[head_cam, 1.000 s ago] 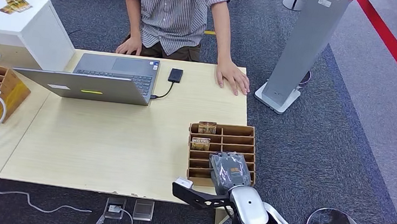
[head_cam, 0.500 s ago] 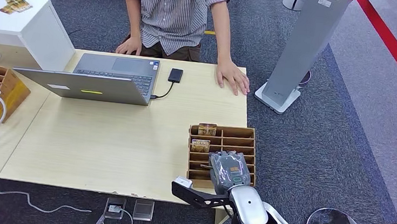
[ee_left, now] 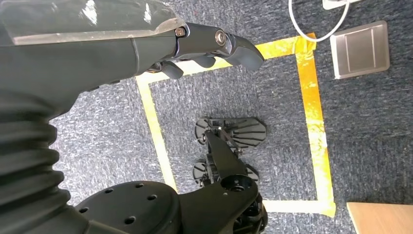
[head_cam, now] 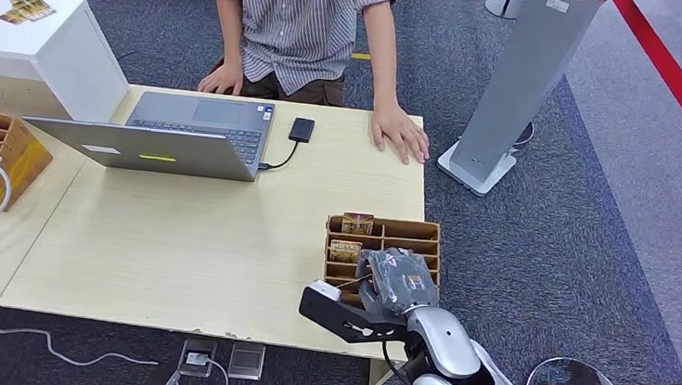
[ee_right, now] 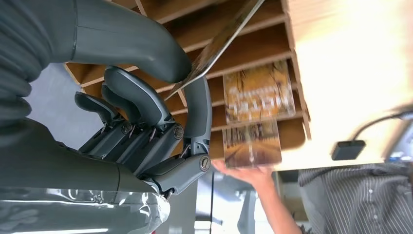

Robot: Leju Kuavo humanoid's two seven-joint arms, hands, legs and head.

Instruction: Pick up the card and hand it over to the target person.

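The right hand (head_cam: 394, 286) sits over the wooden slotted rack (head_cam: 427, 230) at the lower centre-right of the head view, near the front edge of the surface (head_cam: 203, 236). In the right wrist view its thumb and a finger (ee_right: 197, 107) pinch a thin card (ee_right: 221, 41), seen edge-on and slanting up toward the upper centre of that frame. I judge this narrow pinch suits a card standing in a tight slot. Two more cards (ee_right: 253, 117) stand upright in the rack's far compartments, faces showing, stored so each can be drawn out by its top edge.

The left hand (ee_left: 204, 48) hangs over the carpet with fingers loosely apart, holding nothing.

The person (head_cam: 296, 21) stands at the upper centre of the head view, one palm (head_cam: 400, 132) flat on the surface's far edge, within reach for the handover.
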